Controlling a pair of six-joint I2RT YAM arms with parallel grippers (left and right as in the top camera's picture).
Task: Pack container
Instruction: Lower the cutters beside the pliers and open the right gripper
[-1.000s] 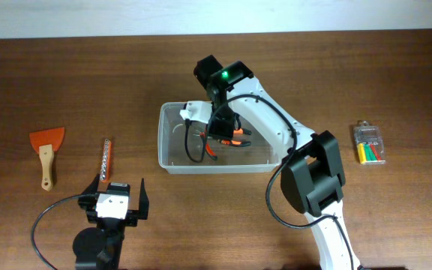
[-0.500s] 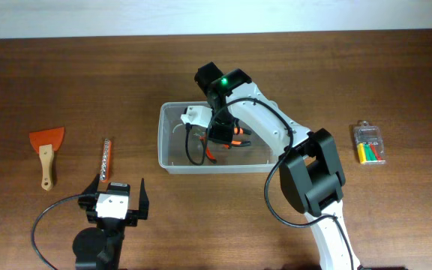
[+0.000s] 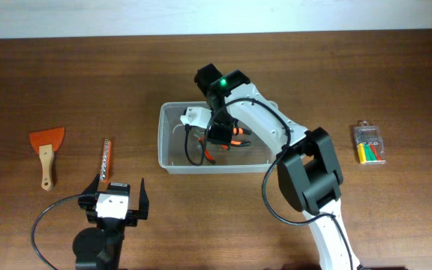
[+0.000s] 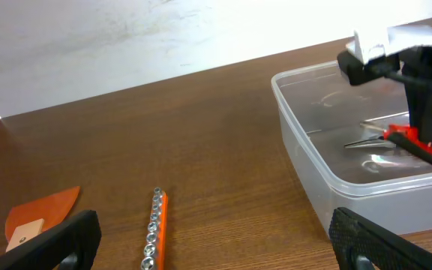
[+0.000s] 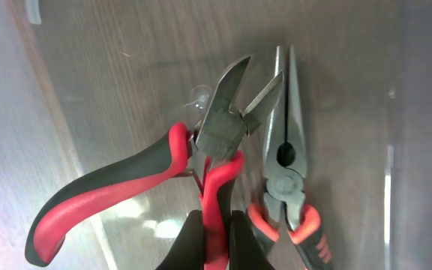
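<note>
Far left on the worktop (image 3: 66, 82): an orange scraper (image 3: 46, 150), and just right of it a socket rail (image 3: 106, 160). At the near edge, left claw (image 3: 117, 196) spread wide and empty. Centre: the container (image 3: 161, 139), a clear tub standing upright, with needle-nose pliers (image 5: 287, 161) flat on its floor. Right claw (image 5: 216, 236) inside it, clamped on one red handle of the diagonal cutters (image 5: 201, 146). Probably light, thin-walled, flexible and slick; best taken by the rim along a long side. Far right, a small clear case (image 3: 369, 144).
</note>
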